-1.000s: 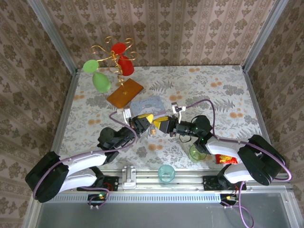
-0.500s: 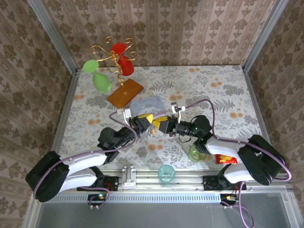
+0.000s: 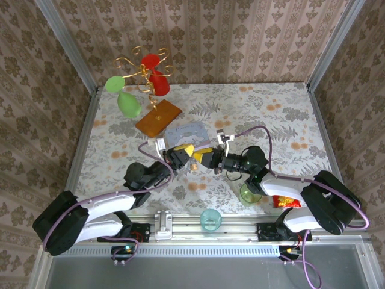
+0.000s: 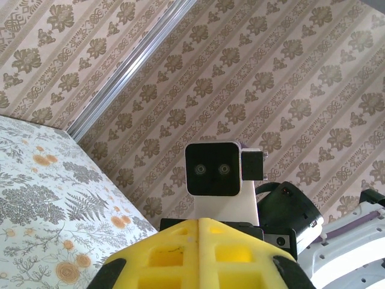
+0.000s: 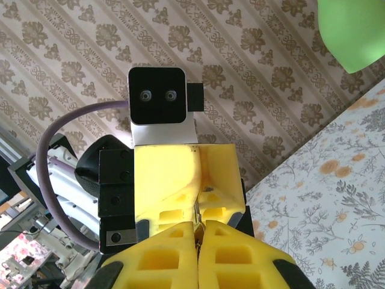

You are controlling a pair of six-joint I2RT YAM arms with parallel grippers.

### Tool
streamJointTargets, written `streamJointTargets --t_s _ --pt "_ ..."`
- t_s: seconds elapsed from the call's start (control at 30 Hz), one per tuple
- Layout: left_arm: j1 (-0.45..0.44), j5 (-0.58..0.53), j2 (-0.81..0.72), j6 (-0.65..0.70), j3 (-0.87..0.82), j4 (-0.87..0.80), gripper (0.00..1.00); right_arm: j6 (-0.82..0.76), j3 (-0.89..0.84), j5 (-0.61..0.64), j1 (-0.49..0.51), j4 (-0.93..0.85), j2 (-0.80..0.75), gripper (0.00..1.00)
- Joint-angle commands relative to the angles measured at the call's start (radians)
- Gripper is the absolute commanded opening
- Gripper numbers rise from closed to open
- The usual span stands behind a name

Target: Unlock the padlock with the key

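I take the tiny brass-gold padlock with its thin silver shackle (image 3: 194,162) as my marker. Far behind it to the left stands a gold wire stand (image 3: 129,60) hung with green and red plastic cups. Closer to it on that side lies an amber wooden block (image 3: 158,117). Just left of the padlock is the left gripper (image 3: 187,150), its yellow fingers (image 4: 174,253) pressed tight together. The padlock sits where the two claws meet nose to nose, and I cannot tell which one bears it. Just right of it the right gripper (image 3: 200,155) also has its yellow fingers (image 5: 234,259) pressed together. To the padlock's right and nearer the arm bases are a clear green cup (image 3: 249,194) and a red packet (image 3: 286,202).
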Motion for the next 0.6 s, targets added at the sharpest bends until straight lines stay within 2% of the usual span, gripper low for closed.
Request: streamJointTargets --t_s 0.0,0.1,0.2,0.27,0.33,0.37,0.57 --pt "-0.001 -0.029 0.023 -0.010 -0.040 -0.019 0.01 -0.015 0.040 -0.017 0.010 0.060 -0.006 0.00" --pt "0.000 -0.057 0.014 -0.007 -0.049 -0.041 0.24 -0.017 0.032 -0.020 0.008 0.054 -0.003 0.00" --pt "0.005 -0.098 -0.034 -0.001 -0.052 -0.121 0.60 -0.031 0.015 -0.008 0.005 -0.006 -0.007 0.00" --pt "0.016 -0.112 -0.087 0.016 -0.041 -0.214 0.67 -0.052 0.008 0.003 0.002 -0.084 -0.023 0.00" --pt "0.021 -0.135 -0.157 0.046 -0.030 -0.327 0.85 -0.079 0.000 0.019 0.002 -0.169 -0.044 0.00" --pt "0.024 -0.146 -0.196 0.065 -0.025 -0.392 0.98 -0.104 0.000 0.029 0.002 -0.235 -0.059 0.00" --pt "0.038 -0.227 -0.384 0.134 0.029 -0.760 1.00 -0.255 0.034 0.183 -0.009 -0.727 -0.171 0.00"
